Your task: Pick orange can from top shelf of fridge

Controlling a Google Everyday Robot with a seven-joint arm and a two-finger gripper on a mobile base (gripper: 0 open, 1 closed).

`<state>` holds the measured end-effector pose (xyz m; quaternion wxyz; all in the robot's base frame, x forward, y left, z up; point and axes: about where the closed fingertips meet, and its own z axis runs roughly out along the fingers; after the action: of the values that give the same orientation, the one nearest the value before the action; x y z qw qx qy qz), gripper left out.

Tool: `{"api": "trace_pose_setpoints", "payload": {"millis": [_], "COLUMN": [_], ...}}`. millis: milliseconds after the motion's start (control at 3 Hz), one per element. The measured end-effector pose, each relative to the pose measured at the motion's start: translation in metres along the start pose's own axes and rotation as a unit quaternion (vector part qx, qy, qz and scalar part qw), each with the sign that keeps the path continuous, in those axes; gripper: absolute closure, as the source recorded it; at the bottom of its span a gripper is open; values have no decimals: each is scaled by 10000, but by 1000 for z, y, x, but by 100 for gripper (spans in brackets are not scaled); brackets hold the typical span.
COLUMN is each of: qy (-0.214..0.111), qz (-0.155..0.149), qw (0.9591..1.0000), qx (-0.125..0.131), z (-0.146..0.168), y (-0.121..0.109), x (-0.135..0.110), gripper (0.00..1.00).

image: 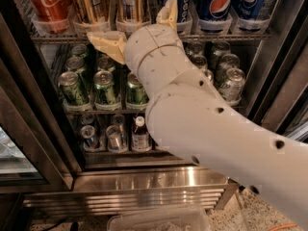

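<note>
Grasp not yet made. Gripper (131, 20) is held at the top shelf (240, 35) edge, fingers spread, empty. Orange can (131, 1) is seen upright on that shelf; closing and withdrawal remain.

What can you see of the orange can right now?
The orange can is shiny copper-toned metal with dark label markings, upright in a clear tray on the top shelf, between a gold can and a blue Pepsi can. Its top is out of frame. The open pincer sits just below it, fingers spread either side, not gripping.
</note>
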<state>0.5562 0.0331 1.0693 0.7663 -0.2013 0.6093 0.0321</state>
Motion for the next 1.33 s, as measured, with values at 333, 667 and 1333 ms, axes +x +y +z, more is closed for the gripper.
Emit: {"api": "trace_pose_setpoints", "payload": {"millis": [333,667,1333], "qy": [-56,-101,-158], "qz": [38,91,110], "qw": [9999,9997,9991], "qx": [127,221,369], "z": [4,10,20], "y": [-2,-2,0], "x": [-1,-1,-3], "gripper": [0,4,16]}}
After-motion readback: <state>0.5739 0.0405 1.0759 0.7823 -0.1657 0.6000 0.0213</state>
